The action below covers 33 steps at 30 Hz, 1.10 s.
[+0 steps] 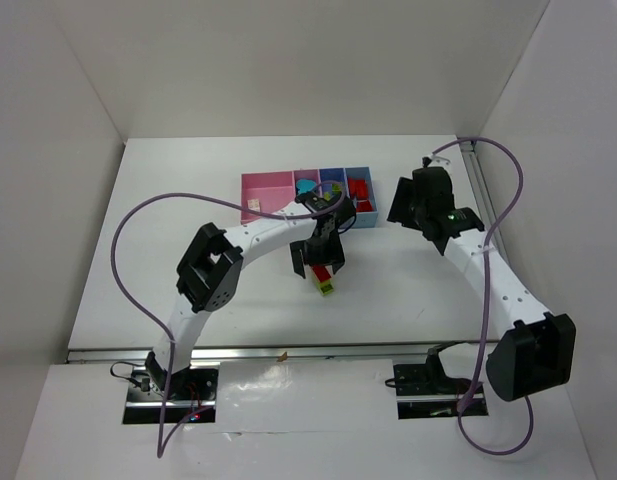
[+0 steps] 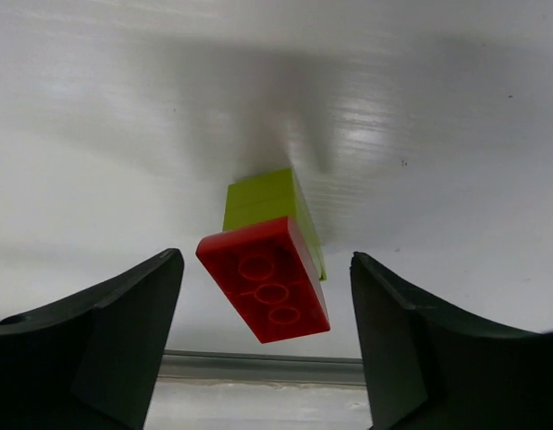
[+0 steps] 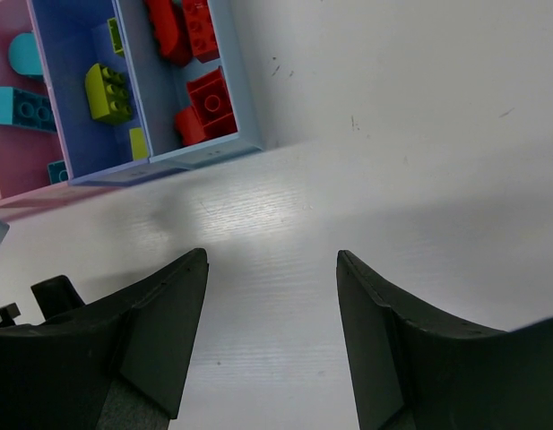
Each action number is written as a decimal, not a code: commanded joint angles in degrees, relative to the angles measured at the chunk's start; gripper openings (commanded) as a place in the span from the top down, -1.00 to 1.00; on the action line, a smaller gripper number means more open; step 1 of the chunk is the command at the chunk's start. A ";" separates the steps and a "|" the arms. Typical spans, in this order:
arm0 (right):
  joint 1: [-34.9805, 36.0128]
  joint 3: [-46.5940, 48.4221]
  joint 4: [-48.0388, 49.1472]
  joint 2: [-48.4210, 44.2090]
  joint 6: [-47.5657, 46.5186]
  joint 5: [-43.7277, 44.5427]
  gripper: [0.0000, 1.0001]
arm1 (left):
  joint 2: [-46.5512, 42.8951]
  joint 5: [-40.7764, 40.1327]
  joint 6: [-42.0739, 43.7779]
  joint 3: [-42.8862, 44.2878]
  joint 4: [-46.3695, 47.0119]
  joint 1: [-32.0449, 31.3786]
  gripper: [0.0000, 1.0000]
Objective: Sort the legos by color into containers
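Top view: the left gripper (image 1: pixel 318 267) hangs over a red-on-green brick pair (image 1: pixel 327 282) lying on the table (image 1: pixel 178 210), just in front of the containers (image 1: pixel 268 186). The right gripper (image 1: pixel 401 208) sits beside the row's right end.

Left wrist view: the jaws stand apart, with the pair between them touching neither.

Right wrist view: the jaws are spread and empty. The blue bins hold red bricks (image 3: pixel 207 106) and green bricks (image 3: pixel 107 91).

white arm links (image 1: pixel 263 235), black joints (image 1: pixel 210 272), purple cables (image 1: pixel 519 185), black fingers (image 2: pixel 106 349)
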 commanded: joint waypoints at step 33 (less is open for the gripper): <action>-2.61 13.87 0.45 3.65 -10.59 -48.57 -0.46 | -26.44 45.76 38.00 -5.13 24.65 22.20 1.00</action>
